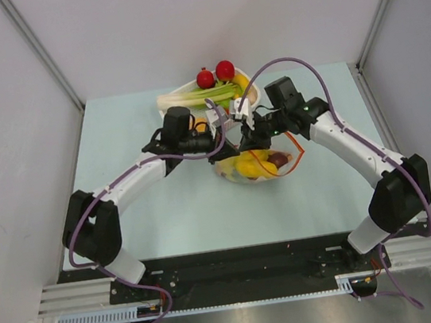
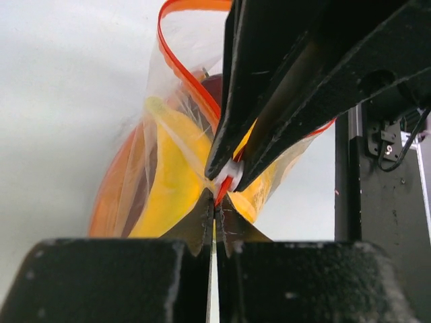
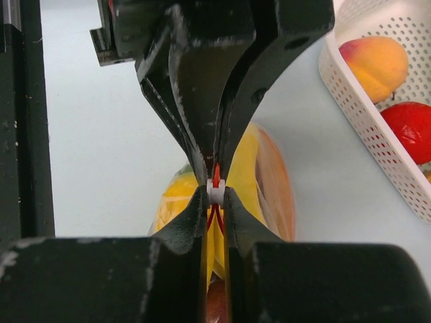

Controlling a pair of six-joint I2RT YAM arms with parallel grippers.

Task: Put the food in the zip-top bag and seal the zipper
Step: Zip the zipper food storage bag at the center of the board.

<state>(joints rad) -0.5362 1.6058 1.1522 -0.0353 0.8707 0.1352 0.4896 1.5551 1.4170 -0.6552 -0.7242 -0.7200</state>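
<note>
Looking from above, I find the clear bag (image 1: 268, 166) on the table (image 1: 151, 219), yellow bananas (image 1: 250, 166) inside. Left wrist: my left pincer (image 2: 215, 205) is pressed together on the thin orange-red zipper (image 2: 183, 67). Right wrist: my right pincer (image 3: 216, 198) pinches the white slider (image 3: 217, 194). Plastic seems soft, slippery; the stiffer strip gives better hold.

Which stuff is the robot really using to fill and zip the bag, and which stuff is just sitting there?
Part of the job:
zip-top bag
zipper
banana bunch
dark vegetable
left gripper and right gripper, both pinching the zipper

Just lying about:
white basket
leek
red balls
peach
</note>
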